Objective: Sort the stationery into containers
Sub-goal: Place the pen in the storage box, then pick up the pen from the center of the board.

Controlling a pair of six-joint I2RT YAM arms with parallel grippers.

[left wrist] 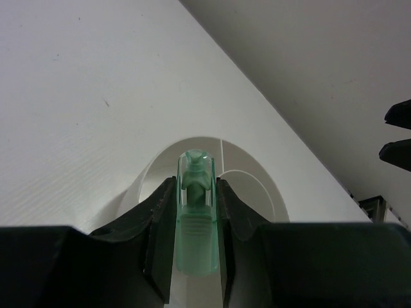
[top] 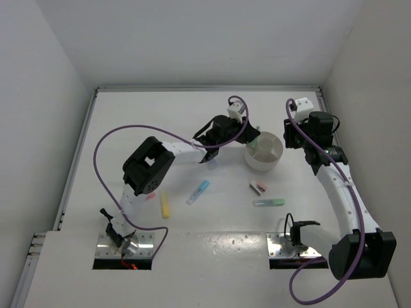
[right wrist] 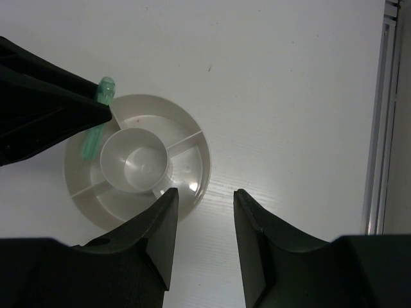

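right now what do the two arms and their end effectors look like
The left arm and right arm both have white links joined by blocky black housings, with a purple cable looping along each. The left end effector and right end effector each have two black wedge-shaped fingers.

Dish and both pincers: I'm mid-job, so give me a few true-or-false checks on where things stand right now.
1. The left pincer grips a green stick. True.
2. The right pincer holds a pink block. False: it is open and empty, to the right of the dish.
3. The dish already holds several items. False: the compartments in view look empty.
4. A blue stick lies on the table, outside the dish. True.
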